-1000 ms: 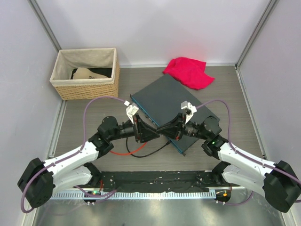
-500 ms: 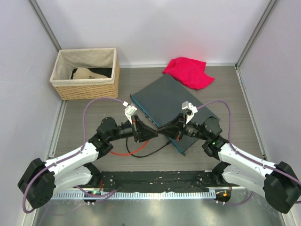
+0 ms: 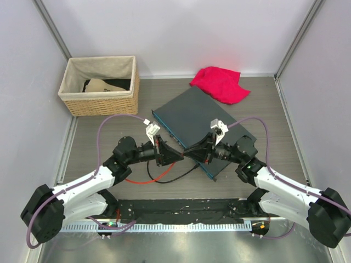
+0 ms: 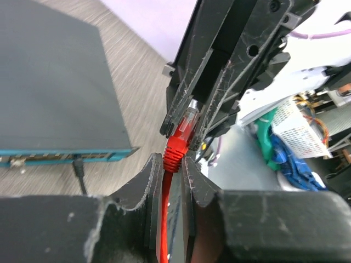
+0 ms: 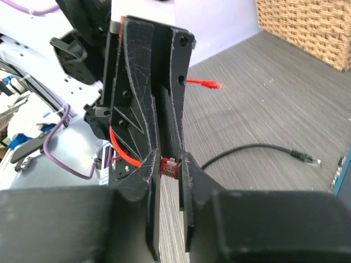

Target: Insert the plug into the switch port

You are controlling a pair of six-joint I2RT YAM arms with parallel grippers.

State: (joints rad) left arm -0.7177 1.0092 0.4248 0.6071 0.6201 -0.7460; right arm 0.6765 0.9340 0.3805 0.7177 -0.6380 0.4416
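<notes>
Passing the red plug (image 4: 184, 129) from one gripper to the other, tip against tip, above the table and just in front of the switch (image 3: 200, 112). Clamped by its clear head in the right gripper (image 5: 169, 164); pinched by the red boot, right behind that head, in the narrow-set left gripper (image 4: 173, 164).

Best to make sure of a firm left-hand pinch on the boot before loosening the right, or else risk dropping the plug. Better, too, to grip far enough back to leave the clear head and its latch free for the socket.

After that, probably a turn toward the teal front face (image 4: 66, 156), now off to the side and apart from the plug, lining the head up square with a free switch port (image 4: 44, 159) in the row.

Worth minding the black cable (image 5: 258, 150) lying before that face, and the slack of the red cable (image 3: 140, 179) trailing behind.

Impossible to tell the latch's orientation from either wrist view.
</notes>
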